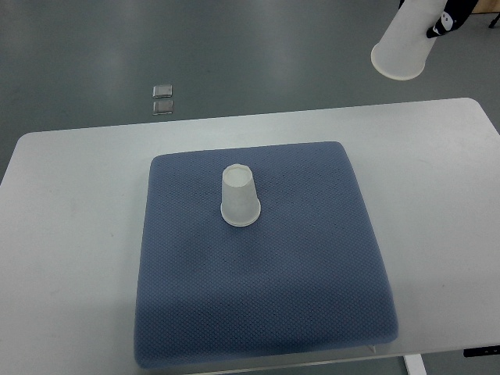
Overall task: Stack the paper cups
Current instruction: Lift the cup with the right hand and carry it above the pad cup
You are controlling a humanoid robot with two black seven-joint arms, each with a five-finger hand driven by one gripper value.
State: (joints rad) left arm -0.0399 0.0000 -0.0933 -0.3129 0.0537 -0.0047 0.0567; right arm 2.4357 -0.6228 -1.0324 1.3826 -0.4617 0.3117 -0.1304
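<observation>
At the far right corner of the top view, found the right hand [447, 19], dark fingers [436, 30] clamped on the side of a white paper cup [405, 43]. Held that cup tilted in the air, open mouth turned down and to the left, beyond the far edge of the table [70, 234] and over the grey floor. Nearer and further left, well apart from it, saw a second cup [239, 197] standing upside down, rim on the blue pad [266, 312], a little far of the pad's middle. Judged the task as roughly half done: one cup picked up, no stacking yet, with the carry over to the pad and the lowering onto the upturned cup left to do. Could make out little of the hand itself, cut off by the top edge, with the wrist and arm out of the picture. Saw nothing of the left arm. Could not identify two small clear squares [162, 99] on the floor, far left.
</observation>
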